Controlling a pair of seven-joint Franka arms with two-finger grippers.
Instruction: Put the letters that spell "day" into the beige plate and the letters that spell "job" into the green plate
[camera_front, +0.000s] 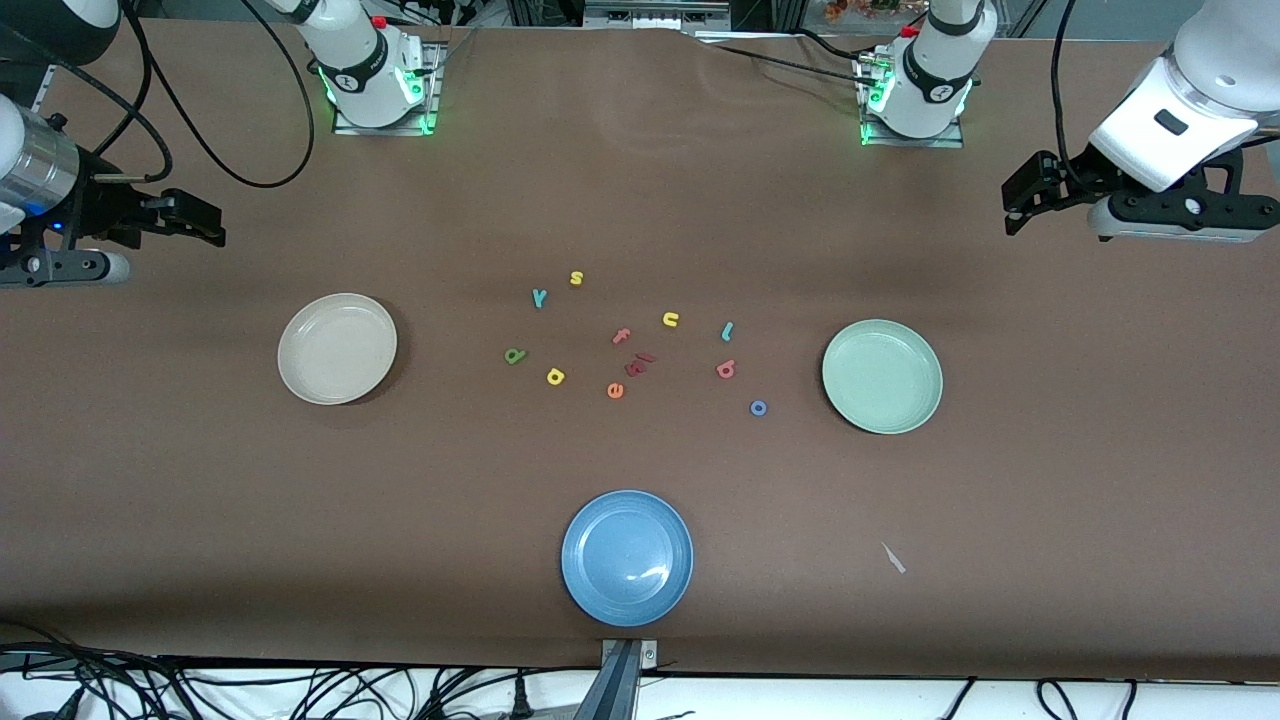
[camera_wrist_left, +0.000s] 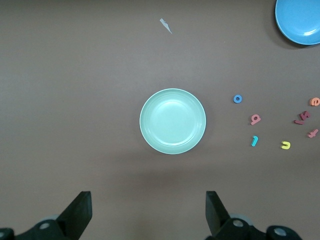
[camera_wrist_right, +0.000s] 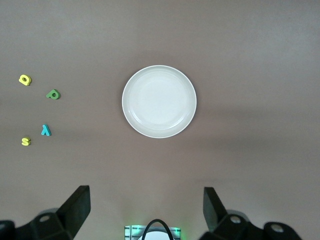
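Observation:
The empty beige plate (camera_front: 337, 348) (camera_wrist_right: 159, 101) lies toward the right arm's end, the empty green plate (camera_front: 882, 376) (camera_wrist_left: 172, 121) toward the left arm's end. Between them on the table lie the green "d" (camera_front: 514, 355) (camera_wrist_right: 53, 94), yellow "a" (camera_front: 556, 376) (camera_wrist_right: 25, 80) and teal "y" (camera_front: 539, 297) (camera_wrist_right: 46, 130). Closer to the green plate are the teal "j" (camera_front: 728, 331) (camera_wrist_left: 254, 141), blue "o" (camera_front: 758, 407) (camera_wrist_left: 237, 99) and salmon "b" (camera_front: 726, 369) (camera_wrist_left: 255, 119). My left gripper (camera_front: 1022, 200) (camera_wrist_left: 148, 210) hangs open high by the green plate. My right gripper (camera_front: 200, 220) (camera_wrist_right: 146, 207) hangs open by the beige plate.
A blue plate (camera_front: 627, 557) (camera_wrist_left: 300, 20) sits near the front edge. Among the letters lie a yellow "s" (camera_front: 576, 278), yellow "u" (camera_front: 670, 319), pink "f" (camera_front: 622, 336), orange "e" (camera_front: 615, 390) and dark red pieces (camera_front: 640, 362). A paper scrap (camera_front: 893, 558) lies nearer the camera than the green plate.

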